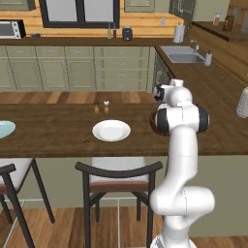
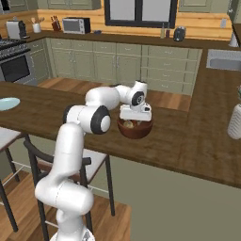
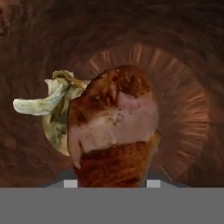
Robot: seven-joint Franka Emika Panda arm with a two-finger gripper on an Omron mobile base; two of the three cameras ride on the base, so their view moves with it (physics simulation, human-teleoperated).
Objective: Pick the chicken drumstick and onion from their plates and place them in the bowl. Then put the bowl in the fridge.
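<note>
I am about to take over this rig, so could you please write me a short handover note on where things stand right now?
Gripper: low over the bowl on the island counter; the chicken drumstick sits right at its tips, and I cannot tell whether the jaws are gripping it or have let go.
Things: onion lies in the bowl beside the drumstick. White plate and light blue plate are both bare.
Done: onion is in the bowl; drumstick is over or in it.
Left: confirm the drumstick is released, then carry the bowl to the fridge.
</note>
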